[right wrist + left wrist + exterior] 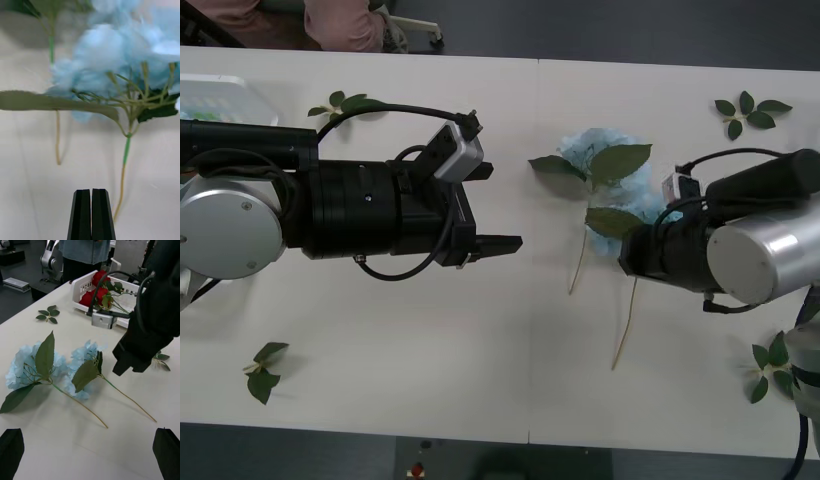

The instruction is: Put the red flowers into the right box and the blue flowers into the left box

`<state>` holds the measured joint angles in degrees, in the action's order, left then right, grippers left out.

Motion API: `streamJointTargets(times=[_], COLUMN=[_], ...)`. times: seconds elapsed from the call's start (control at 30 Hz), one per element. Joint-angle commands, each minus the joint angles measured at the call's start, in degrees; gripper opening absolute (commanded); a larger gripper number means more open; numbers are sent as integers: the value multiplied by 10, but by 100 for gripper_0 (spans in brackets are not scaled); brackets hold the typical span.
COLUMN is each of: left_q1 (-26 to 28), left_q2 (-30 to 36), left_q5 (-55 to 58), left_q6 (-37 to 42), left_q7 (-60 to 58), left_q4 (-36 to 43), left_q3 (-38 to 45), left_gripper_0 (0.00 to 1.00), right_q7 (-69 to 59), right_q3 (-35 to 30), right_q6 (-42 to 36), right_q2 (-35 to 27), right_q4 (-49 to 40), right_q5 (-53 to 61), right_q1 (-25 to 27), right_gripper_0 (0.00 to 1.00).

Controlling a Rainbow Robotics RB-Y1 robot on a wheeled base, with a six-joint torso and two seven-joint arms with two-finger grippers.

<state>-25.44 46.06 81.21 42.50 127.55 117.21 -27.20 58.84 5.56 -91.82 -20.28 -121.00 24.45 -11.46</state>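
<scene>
Two blue flowers (605,170) lie on the white table right of centre, stems towards the front edge. The left wrist view shows them side by side (33,365) (84,365). My right gripper (91,204) is shut on nothing, low over the table just short of a blue flower's stem (126,150); in the front view it sits at the flowers' right edge (627,250). My left gripper (492,207) hangs open left of the flowers, fingertips (11,448) apart. Red flowers (98,288) lie in the right box (80,288). The left box (225,95) stands at the far left.
Loose green leaf sprigs lie at the back left (345,103), back right (750,110), front left (262,370) and front right (770,365). The table's front edge runs along the bottom of the front view. A person stands beyond the table's far end.
</scene>
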Motion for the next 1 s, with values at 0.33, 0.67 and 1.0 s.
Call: streamJointTargets(times=[0.33, 0.67, 1.0], left_q1=[-7, -7, -7], left_q2=[2, 2, 2], left_q5=[30, 42, 43], left_q6=[-2, -2, -2], left_q7=[-16, -14, -13], left_q4=[-19, -27, -27], left_q3=[16, 22, 21], left_gripper_0=[100, 100, 100], right_q7=[83, 68, 69], right_q3=[-82, -79, -56], right_q6=[31, 32, 57], right_q2=[0, 0, 0], right_q4=[-81, -44, 57], right_q5=[88, 87, 76], right_q1=[59, 60, 29], right_gripper_0=[100, 100, 100])
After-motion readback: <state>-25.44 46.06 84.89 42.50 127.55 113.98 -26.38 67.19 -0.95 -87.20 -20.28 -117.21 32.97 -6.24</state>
